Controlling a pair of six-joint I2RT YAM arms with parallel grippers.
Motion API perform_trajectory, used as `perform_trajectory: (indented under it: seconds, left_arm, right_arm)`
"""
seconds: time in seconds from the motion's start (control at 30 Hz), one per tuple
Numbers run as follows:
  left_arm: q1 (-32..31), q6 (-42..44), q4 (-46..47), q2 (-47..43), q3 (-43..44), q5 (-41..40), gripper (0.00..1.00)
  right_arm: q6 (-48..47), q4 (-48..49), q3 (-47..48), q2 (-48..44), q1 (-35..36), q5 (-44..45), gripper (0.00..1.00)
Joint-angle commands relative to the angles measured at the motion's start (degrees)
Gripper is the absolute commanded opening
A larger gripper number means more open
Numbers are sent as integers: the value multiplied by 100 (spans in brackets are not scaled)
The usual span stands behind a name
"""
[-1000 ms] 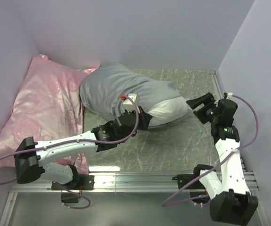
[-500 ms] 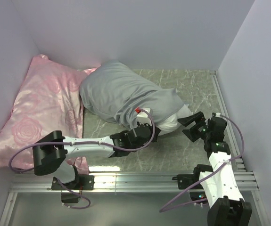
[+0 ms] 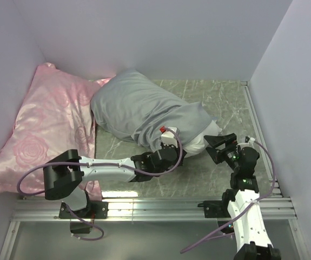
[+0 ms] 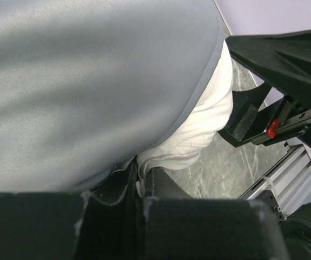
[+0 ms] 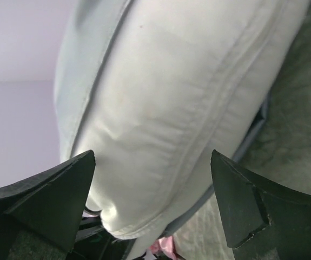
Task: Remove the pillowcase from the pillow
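The right tool (image 5: 152, 157) has swung in, jaws spread astride the bared white end of the pillow (image 5: 171, 97) on the bench (image 3: 225, 100). The left tool (image 4: 141, 187), beside that end, stays clamped, seemingly on the pillowcase (image 4: 90, 81) hem. A counter-pull looks ready.

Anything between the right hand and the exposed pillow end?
Nothing. Right wrist view: the open right hand faces the white pillow directly, no object in the gap. Top view shows only bare table there.
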Motion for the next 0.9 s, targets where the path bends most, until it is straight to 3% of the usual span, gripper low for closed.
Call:
perform_trajectory:
  seconds: [0.0,0.13,0.5,0.63,0.73,0.87]
  left_arm:
    - [-41,-58,77,76,271,-61,0]
    - [-76,4,95,128,368,-17,0]
    - [-305,206,122,278,667,379,0]
    - [-349,557,209,216,886,853,0]
    - [-375,777,262,50,896,1282,0]
    - [-419,935,333,-258,790,1522,1]
  right_arm:
    - [290,751,-83,266,38,-110,94]
    - [387,1287,-241,822,55,-383,94]
    - [580,2158,-119,1410,362,21,95]
    - [634,2483,82,1745,591,153,90]
    - [361,2220,460,1903,592,171,70]
    - [54,1564,1110,1913,583,197,0]
